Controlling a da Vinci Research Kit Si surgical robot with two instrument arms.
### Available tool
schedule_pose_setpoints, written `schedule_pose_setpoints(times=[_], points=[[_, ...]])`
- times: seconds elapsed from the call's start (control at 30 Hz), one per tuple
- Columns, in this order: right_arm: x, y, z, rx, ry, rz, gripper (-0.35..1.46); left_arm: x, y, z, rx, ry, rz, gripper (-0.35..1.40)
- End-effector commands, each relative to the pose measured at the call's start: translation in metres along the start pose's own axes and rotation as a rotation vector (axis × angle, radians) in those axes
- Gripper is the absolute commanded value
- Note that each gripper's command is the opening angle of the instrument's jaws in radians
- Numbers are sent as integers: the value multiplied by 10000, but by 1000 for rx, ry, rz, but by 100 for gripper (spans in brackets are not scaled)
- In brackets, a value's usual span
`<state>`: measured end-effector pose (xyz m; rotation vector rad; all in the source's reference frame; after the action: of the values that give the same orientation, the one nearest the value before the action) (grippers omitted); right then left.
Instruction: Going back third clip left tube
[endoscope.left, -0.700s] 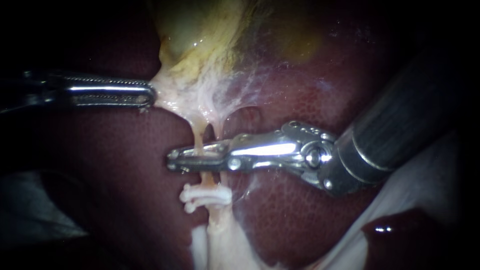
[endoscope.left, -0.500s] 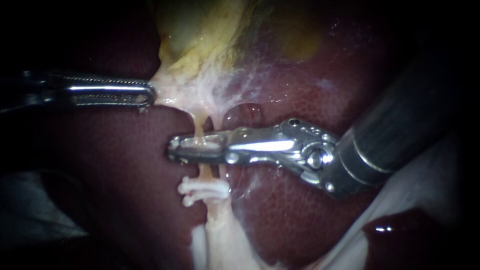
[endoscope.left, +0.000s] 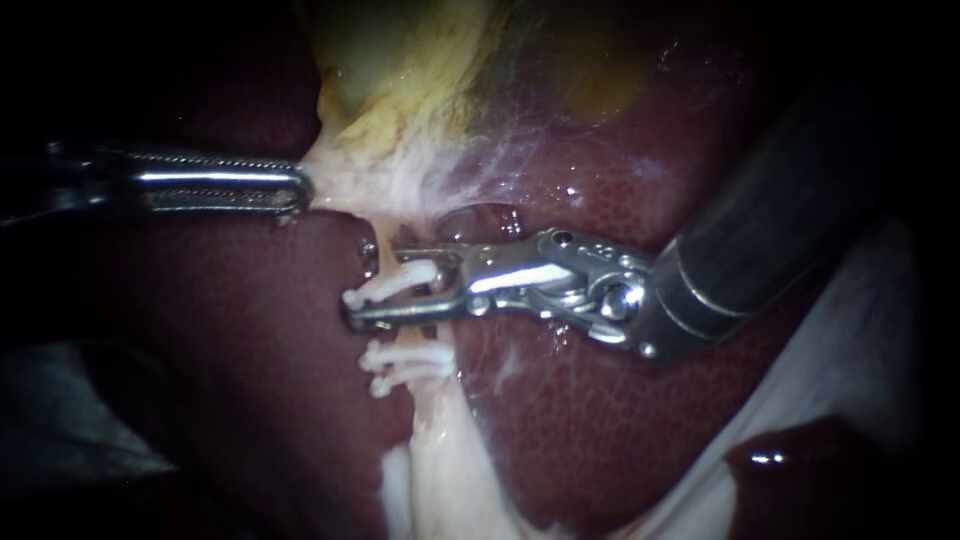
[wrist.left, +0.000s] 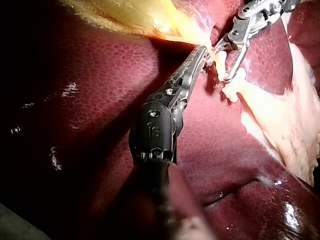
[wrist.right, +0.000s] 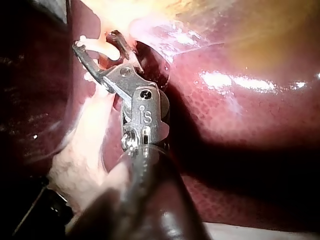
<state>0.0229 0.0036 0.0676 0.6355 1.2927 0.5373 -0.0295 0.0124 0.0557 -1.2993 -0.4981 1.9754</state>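
- My left instrument (endoscope.left: 298, 190) comes in from the left, and its claw is clamped on the pale tissue (endoscope.left: 345, 180) where the gallbladder (endoscope.left: 400, 60) narrows.
- That tissue is drawn out to the left, with thin white strands fanning towards the liver (endoscope.left: 250, 330) on the right.
- My right instrument (endoscope.left: 358, 287) comes in from the right and lies across the liver, its tip at the tube (endoscope.left: 415, 335).
- Its claw stands apart: one half lies on the far side of the tube and the other on the near side, with a clear gap between them.
- A white clip (endoscope.left: 392, 282) sits on the tube in that gap, slanting from the far right to the near left. I cannot tell whether it touches either half.
- Just nearer along the same tube, two more white clips (endoscope.left: 405, 362) sit side by side, close below the near half of the claw.
- My right wrist view shows the same claw apart, with the white clip between its halves.
- Nearer than the clips, the tube widens into pale, fatty tissue (endoscope.left: 440, 470).
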Motion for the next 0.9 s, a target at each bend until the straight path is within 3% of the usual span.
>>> schedule_pose_setpoints(times=[0.03,0.27,0.43,0.57,0.77,0.9], points=[[2,-5,-2,17,-2,-12,50,0,0,0,-1,0,0,-35],[10,-41,-5,108,-9,-95,50,0,0,-1,-1,0,0,-35],[11,-51,-6,137,-11,-112,50,0,0,-1,-1,0,0,-35],[10,-44,-7,109,-9,-117,50,0,0,-1,-1,0,0,-35],[5,-17,-22,-6,-42,-143,50,0,0,-1,-1,0,0,-35],[8,-16,-39,-20,-47,-169,50,0,0,-1,-1,0,0,-35]])
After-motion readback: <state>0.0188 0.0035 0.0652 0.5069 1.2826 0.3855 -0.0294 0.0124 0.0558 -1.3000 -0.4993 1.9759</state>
